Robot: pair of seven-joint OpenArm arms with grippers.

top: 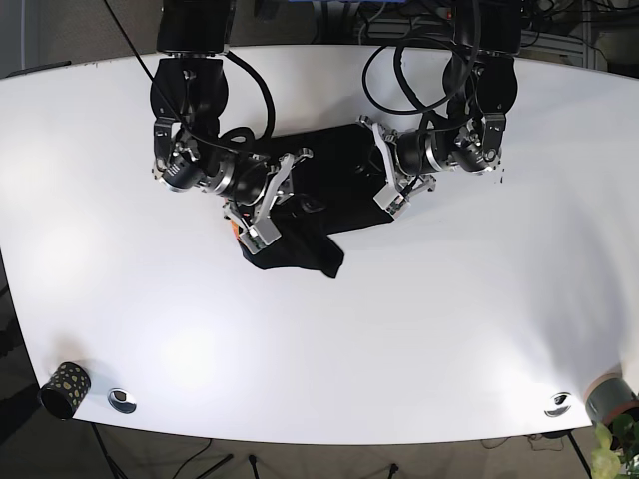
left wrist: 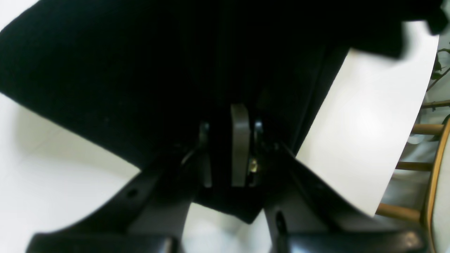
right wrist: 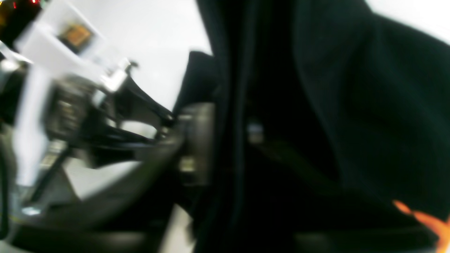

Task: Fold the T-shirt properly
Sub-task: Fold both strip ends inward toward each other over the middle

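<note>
T-shirt [top: 315, 205] between both grippers' jaws

The T-shirt [top: 319, 205] lies bunched on the bench [top: 419, 329], toward its far middle. The right gripper [top: 268, 200] sits at the shirt's left edge in the base view, the left gripper [top: 384, 178] at its right edge, cloth between each pair of jaws.

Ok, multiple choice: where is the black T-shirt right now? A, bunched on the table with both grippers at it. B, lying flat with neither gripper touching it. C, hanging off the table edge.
A: the base view shows the T-shirt bunched mid-table, the left gripper and right gripper both on its cloth.
</note>
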